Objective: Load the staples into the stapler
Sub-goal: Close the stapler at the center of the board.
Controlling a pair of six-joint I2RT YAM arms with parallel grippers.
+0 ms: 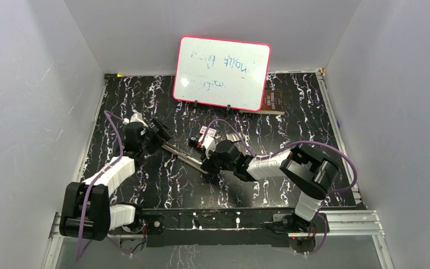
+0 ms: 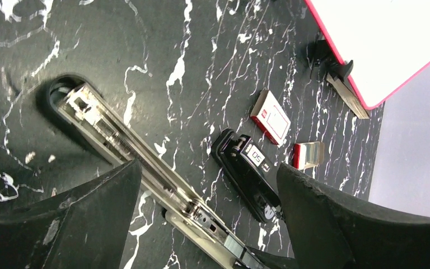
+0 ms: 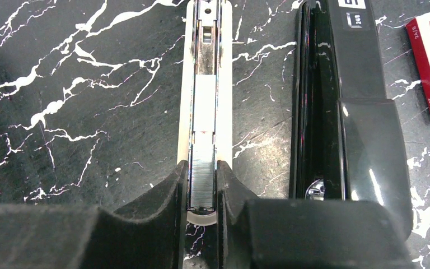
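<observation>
Left arm (image 1: 111,172), right arm (image 1: 269,164): white-black links, purple cables (image 1: 115,130); pincer fingers (image 3: 145,224) matte black.

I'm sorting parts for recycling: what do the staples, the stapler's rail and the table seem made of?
The staples: silvery-grey metal, judging by the fine ribs and dull sheen. The stapler rail: bright polished metal, showing mirror-like glints. The table: black with white veins, marble-like, possibly just a printed surface.

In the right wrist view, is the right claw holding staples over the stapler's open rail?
No, the staples already sit in the open rail of the stapler, and the right claw pinches the sides of the rail's end.
</observation>
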